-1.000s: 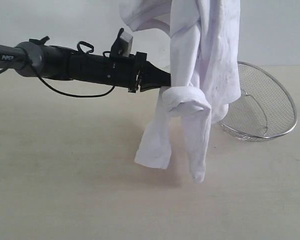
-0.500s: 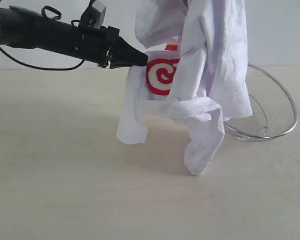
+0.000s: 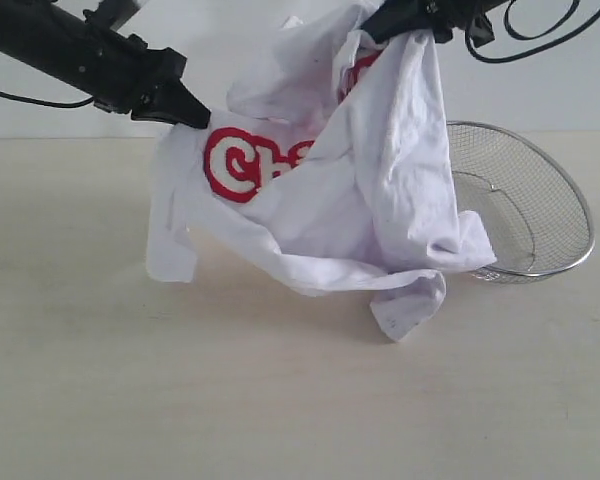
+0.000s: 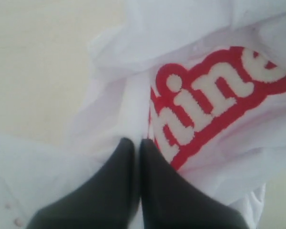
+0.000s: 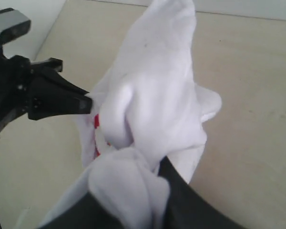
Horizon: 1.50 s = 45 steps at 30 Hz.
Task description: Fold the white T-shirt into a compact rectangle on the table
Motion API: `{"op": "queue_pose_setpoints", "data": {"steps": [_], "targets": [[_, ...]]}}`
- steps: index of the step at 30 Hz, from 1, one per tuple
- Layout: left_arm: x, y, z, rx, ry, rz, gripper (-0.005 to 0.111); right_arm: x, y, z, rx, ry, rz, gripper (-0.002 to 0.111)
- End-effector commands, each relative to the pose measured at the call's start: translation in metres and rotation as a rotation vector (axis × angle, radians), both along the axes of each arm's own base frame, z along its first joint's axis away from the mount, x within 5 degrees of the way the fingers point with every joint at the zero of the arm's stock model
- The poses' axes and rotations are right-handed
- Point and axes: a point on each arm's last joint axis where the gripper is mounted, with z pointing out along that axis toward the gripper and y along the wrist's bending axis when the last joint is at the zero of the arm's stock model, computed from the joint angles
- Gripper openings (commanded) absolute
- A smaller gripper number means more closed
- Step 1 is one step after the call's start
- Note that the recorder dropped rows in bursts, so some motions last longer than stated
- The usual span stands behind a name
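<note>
The white T-shirt (image 3: 380, 210) hangs bunched above the table (image 3: 130, 380), held up between both arms, its red lettering (image 3: 245, 165) facing out and its lowest fold near or on the surface. My left gripper (image 3: 195, 118) is shut on the shirt's left edge beside the lettering; in the left wrist view its fingertips (image 4: 137, 143) pinch white cloth next to the red letters (image 4: 214, 100). High at the right, my right gripper (image 3: 380, 30) is shut on a thick wad of the shirt (image 5: 128, 191), which drapes away from it (image 5: 157, 86).
A silver wire-mesh basket (image 3: 525, 205) lies tipped on the table behind the shirt's right side, close to the hanging cloth. A pale wall runs along the back. The left arm's body (image 5: 33, 98) shows in the right wrist view.
The left gripper has risen and pulled leftward, spreading the shirt out so the red lettering shows. The right arm has come into view at top right; the shirt hangs wider and lower.
</note>
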Motion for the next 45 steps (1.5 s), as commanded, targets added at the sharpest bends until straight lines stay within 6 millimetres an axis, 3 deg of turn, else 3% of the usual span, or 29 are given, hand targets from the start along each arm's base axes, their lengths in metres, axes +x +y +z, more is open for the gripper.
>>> {"op": "queue_pose_setpoints", "data": {"steps": [1, 6, 10, 13, 16, 18, 23, 30, 32, 35, 38, 41, 45], "targets": [[0.005, 0.020, 0.007, 0.021, -0.034, 0.068, 0.005, 0.018, -0.003, -0.027, 0.002, 0.013, -0.043, 0.000], [0.008, 0.036, 0.000, 0.137, -0.037, 0.116, 0.005, 0.037, -0.004, -0.067, 0.026, 0.046, -0.092, 0.000], [0.010, 0.039, 0.000, 0.160, -0.053, 0.139, 0.005, 0.045, 0.002, -0.083, 0.010, 0.040, -0.113, 0.007], [0.010, 0.039, 0.000, 0.156, -0.054, 0.142, 0.005, 0.051, 0.005, -0.090, -0.008, 0.019, -0.150, 0.030], [0.007, 0.036, 0.000, 0.130, -0.018, 0.121, 0.005, 0.054, 0.005, -0.093, -0.014, 0.010, -0.176, 0.063], [0.002, 0.031, 0.004, 0.077, 0.015, 0.080, 0.005, 0.053, 0.004, -0.094, -0.022, 0.018, -0.171, 0.069], [-0.015, -0.002, 0.012, -0.068, 0.090, -0.113, 0.005, 0.051, 0.003, -0.088, -0.032, 0.019, -0.173, 0.069], [-0.036, -0.072, -0.005, 0.075, 0.153, -0.238, 0.005, 0.044, -0.013, -0.047, -0.047, -0.073, -0.239, 0.068], [-0.039, -0.083, -0.016, 0.133, 0.186, -0.247, 0.005, 0.039, -0.021, -0.035, -0.048, -0.085, -0.256, 0.060], [-0.043, -0.096, -0.033, 0.183, 0.236, -0.265, 0.005, 0.031, -0.035, -0.017, -0.044, -0.096, -0.269, 0.036], [-0.044, -0.102, -0.047, 0.197, 0.283, -0.258, 0.005, 0.022, -0.048, -0.002, -0.066, -0.118, -0.275, 0.000], [-0.044, -0.105, -0.059, 0.210, 0.316, -0.257, 0.005, 0.014, -0.056, 0.008, -0.098, -0.117, -0.270, 0.000], [-0.048, -0.116, -0.072, 0.220, 0.352, -0.281, 0.005, 0.001, -0.051, 0.012, -0.119, -0.073, -0.160, 0.000]]}}
